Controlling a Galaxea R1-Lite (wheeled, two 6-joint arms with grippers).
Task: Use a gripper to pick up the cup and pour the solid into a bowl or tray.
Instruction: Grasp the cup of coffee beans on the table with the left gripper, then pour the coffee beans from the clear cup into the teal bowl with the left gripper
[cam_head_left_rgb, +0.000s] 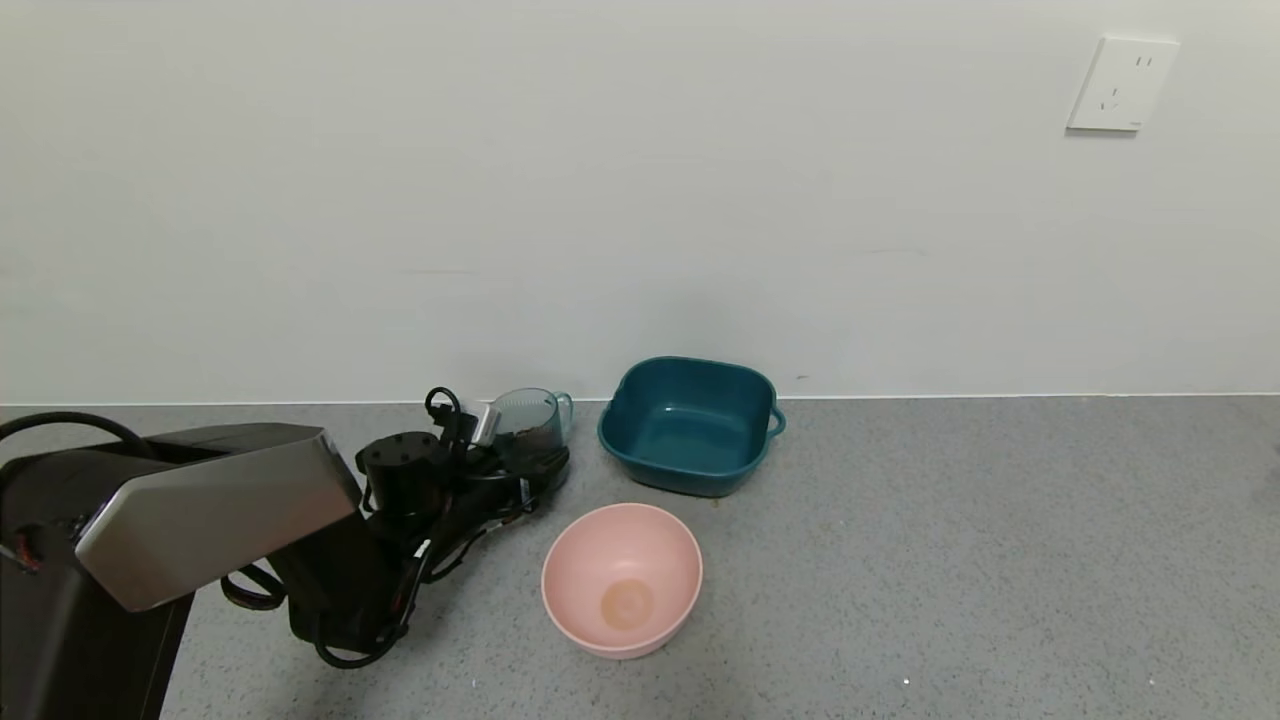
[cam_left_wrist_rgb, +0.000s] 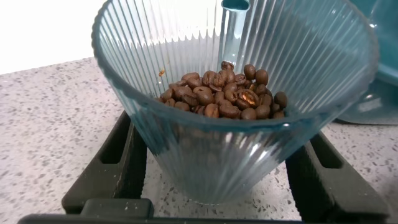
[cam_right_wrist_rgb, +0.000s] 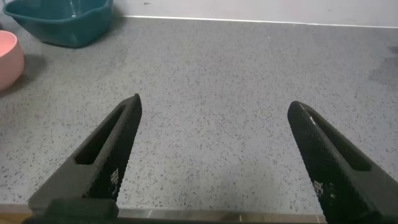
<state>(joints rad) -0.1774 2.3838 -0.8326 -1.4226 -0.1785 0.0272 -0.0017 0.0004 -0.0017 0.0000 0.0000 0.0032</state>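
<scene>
The grey speckled bench (cam_head_left_rgb: 950, 560) runs to a white wall (cam_head_left_rgb: 600, 200) with a socket (cam_head_left_rgb: 1122, 85). The teal basin (cam_head_left_rgb: 690, 425) sits near the wall, the pink bowl (cam_head_left_rgb: 621, 578) just in front of it. The left gripper (cam_left_wrist_rgb: 217, 171) is low on the bench left of the basin, its jaws on either side of the cup (cam_head_left_rgb: 531, 425), touching its ribbed wall. The cup stands upright with beans (cam_left_wrist_rgb: 224, 93) inside. The right gripper (cam_right_wrist_rgb: 217, 155) hovers over bare bench, jaws wide apart.
</scene>
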